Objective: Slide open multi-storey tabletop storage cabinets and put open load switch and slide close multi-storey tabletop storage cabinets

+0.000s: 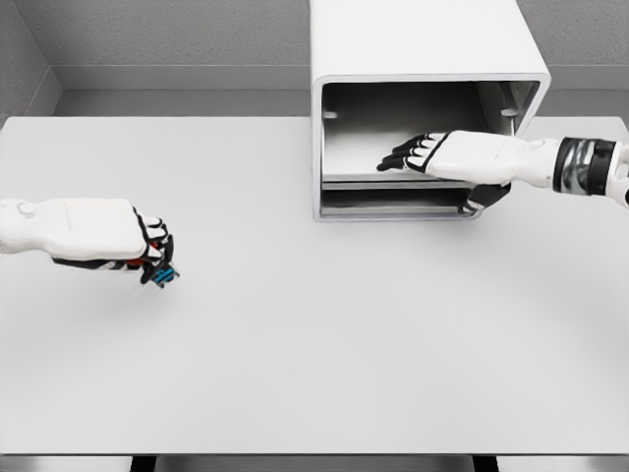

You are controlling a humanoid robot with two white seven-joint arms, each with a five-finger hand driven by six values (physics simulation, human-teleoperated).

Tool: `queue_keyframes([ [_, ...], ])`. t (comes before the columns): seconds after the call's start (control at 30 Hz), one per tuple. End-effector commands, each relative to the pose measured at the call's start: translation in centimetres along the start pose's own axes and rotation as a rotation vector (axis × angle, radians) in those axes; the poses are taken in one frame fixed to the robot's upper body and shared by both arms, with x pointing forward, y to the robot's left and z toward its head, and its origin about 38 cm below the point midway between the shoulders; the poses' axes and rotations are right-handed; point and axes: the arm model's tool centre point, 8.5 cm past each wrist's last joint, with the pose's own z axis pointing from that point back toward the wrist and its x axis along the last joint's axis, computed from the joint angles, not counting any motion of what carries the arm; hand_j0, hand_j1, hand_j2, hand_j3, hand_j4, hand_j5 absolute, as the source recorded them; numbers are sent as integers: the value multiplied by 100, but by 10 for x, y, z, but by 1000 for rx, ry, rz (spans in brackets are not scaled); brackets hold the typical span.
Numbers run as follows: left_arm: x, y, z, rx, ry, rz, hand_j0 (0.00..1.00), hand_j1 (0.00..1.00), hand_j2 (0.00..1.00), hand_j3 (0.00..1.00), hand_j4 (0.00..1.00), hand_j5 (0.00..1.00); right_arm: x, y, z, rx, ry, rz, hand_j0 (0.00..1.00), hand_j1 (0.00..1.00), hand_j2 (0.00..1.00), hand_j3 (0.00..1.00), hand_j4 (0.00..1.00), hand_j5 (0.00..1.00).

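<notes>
Left hand (pixel 108 236), out over the bare left part of the worktop (pixel 314 374), has its fingers curled tight around the load switch (pixel 162 273), a small blue and black part (a trace of red shows under the knuckles) that juts from below the fingertips. Well apart from it, the right hand (pixel 447 157) reaches into the front of the white storage cabinet (pixel 423 49) at the back of the worktop, fingers extended flat over the drawer (pixel 393 187), thumb hooked under its front edge; it holds nothing. The drawer is not yet fully open or ready to receive. My worry is the long carry: the switch sits low in the grip and could slip out. The right forearm also crosses the opening, so a delivery now risks a collision or a missed drop.
</notes>
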Motion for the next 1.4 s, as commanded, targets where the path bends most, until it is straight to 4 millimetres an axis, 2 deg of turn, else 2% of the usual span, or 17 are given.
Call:
queue_keyframes([
  [0.0, 2, 5, -5, 26, -23, 16, 33, 33, 33, 33, 33, 33, 5, -3, -1, -8, -23, 6, 100, 100, 100, 100, 100, 100],
  [0.07, 1, 13, -2, 46, -22, 14, 33, 33, 33, 33, 33, 33, 8, -9, 6, -50, -23, 13, 100, 100, 100, 100, 100, 100],
  [0.1, 0, 18, 0, 57, -23, 12, 33, 33, 33, 33, 33, 33, 11, -8, 16, -35, -15, 34, 100, 100, 100, 100, 100, 100],
  [0.13, -1, 22, 1, 66, -20, 6, 33, 33, 33, 33, 33, 33, 17, -10, 18, -34, -28, 51, 100, 100, 100, 100, 100, 100],
  [0.37, -3, 44, 10, 122, -26, 6, 33, 33, 33, 33, 33, 33, 24, -5, 24, -27, -35, 59, 100, 100, 100, 100, 100, 100],
  [0.57, -2, 76, 17, 209, -50, -3, 33, 33, 33, 33, 33, 33, 30, 0, 29, -10, -40, 71, 100, 100, 100, 100, 100, 100],
  [0.63, 0, 82, 15, 225, -61, -12, 33, 33, 33, 33, 33, 33, 26, -2, 37, -15, -21, 71, 100, 100, 100, 100, 100, 100],
  [0.77, 5, 102, 1, 265, -104, -47, 33, 33, 33, 33, 33, 33, 33, -2, 55, -24, -4, 93, 100, 100, 100, 100, 100, 100],
  [0.93, 12, 125, -10, 311, -146, -87, 33, 33, 33, 33, 33, 33, 34, -9, 65, -52, 10, 108, 100, 100, 100, 100, 100, 100],
  [1.13, 27, 171, -18, 396, -206, -176, 33, 33, 33, 33, 33, 33, 28, -22, 114, -111, 78, 84, 100, 100, 100, 100, 100, 100],
  [1.27, 41, 186, -38, 410, -267, -208, 34, 34, 34, 34, 34, 34, 22, -37, 155, -189, 138, 66, 100, 100, 100, 100, 100, 100],
  [1.37, 37, 198, -48, 432, -277, -200, 34, 34, 34, 34, 34, 34, 20, -43, 177, -235, 173, 53, 100, 100, 100, 100, 100, 100],
])
